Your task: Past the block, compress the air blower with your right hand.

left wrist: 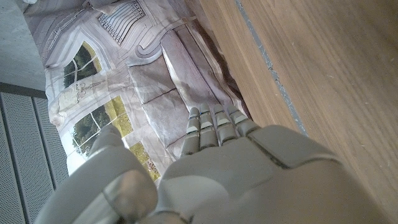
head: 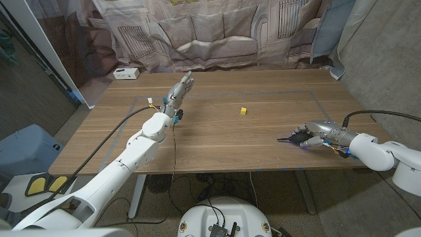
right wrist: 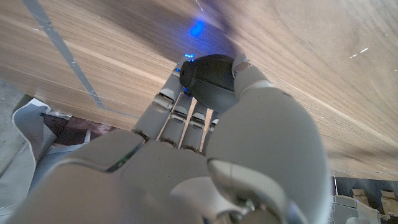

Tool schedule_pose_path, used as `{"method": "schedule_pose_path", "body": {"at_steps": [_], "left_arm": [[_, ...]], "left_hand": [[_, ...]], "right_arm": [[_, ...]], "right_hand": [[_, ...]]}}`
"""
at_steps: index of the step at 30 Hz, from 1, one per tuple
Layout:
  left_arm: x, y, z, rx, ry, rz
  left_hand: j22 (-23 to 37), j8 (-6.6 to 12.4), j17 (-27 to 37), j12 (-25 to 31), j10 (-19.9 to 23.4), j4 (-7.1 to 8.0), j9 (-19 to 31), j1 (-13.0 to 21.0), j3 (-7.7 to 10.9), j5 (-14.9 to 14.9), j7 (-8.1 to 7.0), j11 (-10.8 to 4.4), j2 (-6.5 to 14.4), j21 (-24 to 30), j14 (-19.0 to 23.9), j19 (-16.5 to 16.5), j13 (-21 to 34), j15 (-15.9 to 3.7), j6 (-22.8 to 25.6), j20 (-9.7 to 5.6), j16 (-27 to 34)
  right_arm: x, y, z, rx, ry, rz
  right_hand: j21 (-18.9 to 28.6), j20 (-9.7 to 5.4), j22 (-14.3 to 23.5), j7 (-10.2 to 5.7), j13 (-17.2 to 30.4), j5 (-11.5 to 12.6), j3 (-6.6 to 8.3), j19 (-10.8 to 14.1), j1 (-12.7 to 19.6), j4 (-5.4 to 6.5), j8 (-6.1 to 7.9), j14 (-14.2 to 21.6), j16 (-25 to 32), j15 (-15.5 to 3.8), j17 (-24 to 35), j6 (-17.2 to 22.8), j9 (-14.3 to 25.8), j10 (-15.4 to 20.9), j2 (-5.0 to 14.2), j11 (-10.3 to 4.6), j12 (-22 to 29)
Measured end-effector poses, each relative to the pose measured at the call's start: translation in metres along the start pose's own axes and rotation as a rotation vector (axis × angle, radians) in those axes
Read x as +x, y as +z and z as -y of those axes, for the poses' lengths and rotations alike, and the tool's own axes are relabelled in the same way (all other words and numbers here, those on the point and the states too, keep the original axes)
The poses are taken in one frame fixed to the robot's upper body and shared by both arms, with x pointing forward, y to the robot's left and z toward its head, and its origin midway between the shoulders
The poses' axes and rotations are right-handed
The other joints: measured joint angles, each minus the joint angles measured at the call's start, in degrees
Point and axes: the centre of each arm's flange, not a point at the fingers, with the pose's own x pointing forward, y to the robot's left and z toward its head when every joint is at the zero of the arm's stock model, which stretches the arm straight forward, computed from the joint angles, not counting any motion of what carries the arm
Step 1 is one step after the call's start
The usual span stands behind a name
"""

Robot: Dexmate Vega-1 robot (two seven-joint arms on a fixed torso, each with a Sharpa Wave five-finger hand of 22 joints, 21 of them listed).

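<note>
The right hand [head: 314,137] holds the black air blower [right wrist: 208,79] low over the table [head: 217,145], near its right edge, well apart from the small yellow block [head: 243,110]. The left hand [head: 179,89] holds nothing, fingers straight

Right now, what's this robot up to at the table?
Its right hand has its fingers wrapped around a black rubber air blower near the right side of the wooden table, apparently squeezing it. The left hand holds nothing and is raised with its fingers straight, farther back on the left. A small yellow block sits untouched around the middle of the table.
</note>
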Motion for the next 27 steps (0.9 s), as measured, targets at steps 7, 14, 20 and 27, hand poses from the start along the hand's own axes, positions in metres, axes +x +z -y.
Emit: {"method": "schedule_pose_path", "body": {"at_steps": [7, 14, 20, 27], "left_arm": [[0.000, 0.000, 0.000, -0.002, 0.000, 0.003], [0.000, 0.000, 0.001, -0.004, -0.001, 0.003], [0.001, -0.001, 0.001, -0.006, -0.004, 0.003], [0.002, -0.001, 0.002, -0.008, -0.005, 0.004]], "left_hand": [[0.0, 0.00, 0.0, 0.0, 0.1, -0.02, 0.0, 0.0, -0.02, 0.0, 0.00, -0.08, 0.0, 0.0, 0.0, 0.0, 0.0, 0.00, 0.0, 0.00, 0.0], [0.0, 0.00, 0.0, 0.0, 0.1, -0.18, 0.0, 0.0, -0.19, 0.0, 0.00, -0.08, 0.0, 0.0, 0.0, 0.0, 0.0, 0.00, 0.0, 0.00, 0.0], [0.0, 0.00, 0.0, 0.0, 0.1, -0.18, 0.0, 0.0, -0.19, 0.0, 0.00, -0.08, 0.0, 0.0, 0.0, 0.0, 0.0, 0.00, 0.0, 0.00, 0.0], [0.0, 0.00, 0.0, 0.0, 0.1, -0.17, 0.0, 0.0, -0.18, 0.0, 0.01, -0.08, 0.0, 0.0, 0.0, 0.0, 0.0, 0.00, 0.0, 0.00, 0.0]], "right_arm": [[-0.002, 0.000, 0.003, 0.009, -0.016, -0.003], [-0.005, 0.002, 0.006, 0.018, -0.034, -0.003], [-0.007, 0.004, 0.009, 0.030, -0.051, 0.000], [-0.010, 0.005, 0.012, 0.052, -0.074, 0.006]], "right_hand": [[0.0, 0.00, 0.0, 0.00, 0.0, 0.0, 0.00, 0.0, 0.0, 0.00, 0.00, 0.0, 0.0, 0.00, 0.0, 0.0, 0.0, 0.0, 0.00, 0.00, 0.0], [0.0, 0.00, 0.0, 0.01, 0.0, 0.0, -0.24, 0.0, 0.0, 0.23, -0.25, 0.0, 0.0, 0.00, 0.0, 0.0, 0.0, 0.0, -0.01, 0.00, -0.4], [-0.2, 0.22, 0.0, 0.01, 0.0, 0.0, -0.24, -0.2, 0.0, 0.22, -0.46, 0.0, 0.0, 0.00, 0.0, 0.0, 0.0, 0.0, -0.01, 0.00, -0.4], [-0.2, 0.53, 0.0, 0.01, 0.0, 0.0, -0.25, 0.1, 0.0, 0.22, -0.46, 0.0, 0.0, 0.00, 0.0, 0.0, 0.0, 0.0, -0.01, 0.00, -0.4]]}}
